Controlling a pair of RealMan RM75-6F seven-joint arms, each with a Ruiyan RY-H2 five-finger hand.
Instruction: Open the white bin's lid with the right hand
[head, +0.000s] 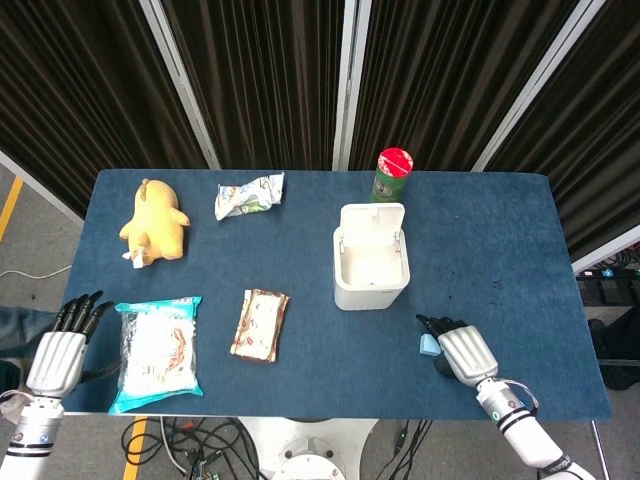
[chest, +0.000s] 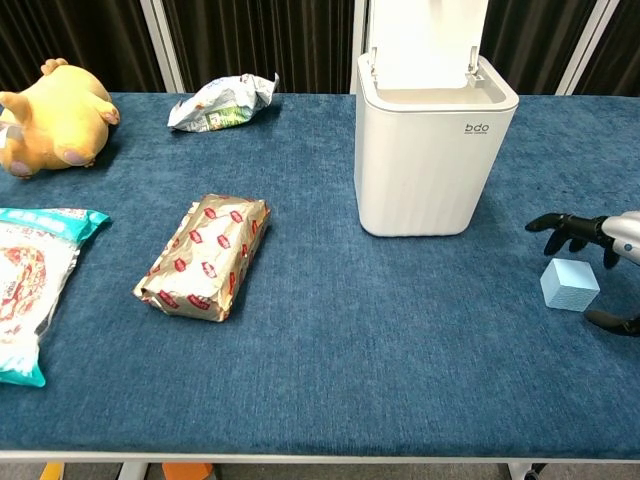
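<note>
The white bin (head: 370, 272) (chest: 435, 160) stands right of the table's middle, and its lid (head: 372, 216) (chest: 426, 38) is tipped up at the back, so the inside shows. My right hand (head: 455, 348) (chest: 600, 262) hovers low near the front right, well clear of the bin. Its fingers (chest: 562, 224) reach past a small light-blue cube (head: 428, 344) (chest: 569, 284) and the thumb (chest: 612, 321) lies on the near side; nothing is gripped. At the front left edge my left hand (head: 60, 355) hovers flat and open, holding nothing.
A red-capped green can (head: 392, 174) stands behind the bin. A foil snack pack (head: 260, 325) (chest: 205, 256), a noodle bag (head: 157, 352), a yellow plush toy (head: 153, 221) and a crumpled wrapper (head: 249, 195) lie to the left.
</note>
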